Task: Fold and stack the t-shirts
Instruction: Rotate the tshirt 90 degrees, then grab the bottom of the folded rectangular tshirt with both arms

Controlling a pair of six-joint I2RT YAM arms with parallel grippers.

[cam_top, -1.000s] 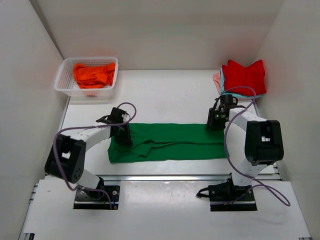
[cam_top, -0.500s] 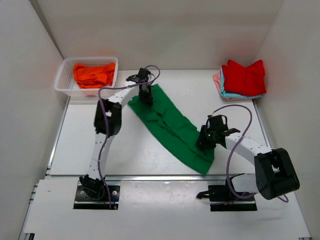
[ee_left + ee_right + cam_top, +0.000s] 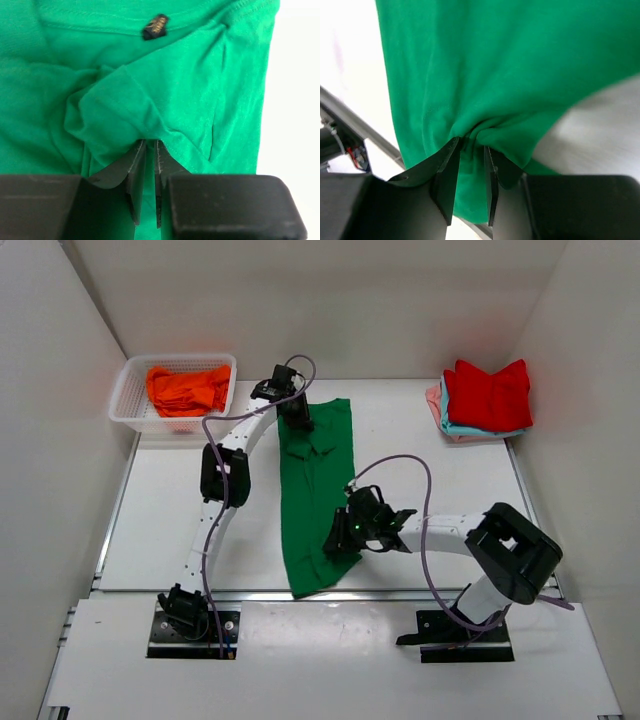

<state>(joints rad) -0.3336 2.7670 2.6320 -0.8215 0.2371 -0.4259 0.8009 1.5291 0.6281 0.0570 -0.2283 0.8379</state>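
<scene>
The green t-shirt lies stretched in a long strip from far to near across the table's middle. My left gripper is shut on its far end; the left wrist view shows the jaws pinching a fold of green cloth below the neck label. My right gripper is shut on the near end, pinching bunched green cloth in the right wrist view. An orange t-shirt lies in the basket. A red t-shirt tops a folded stack with light blue and pink ones under it.
The white mesh basket stands at the far left corner. The folded stack sits at the far right corner. White walls enclose the table on three sides. A metal rail runs along the near table edge.
Both grippers have swung the green shirt from lying left to right, through a diagonal, to lying far to near. The left arm reached far, the right arm moved near and left.
</scene>
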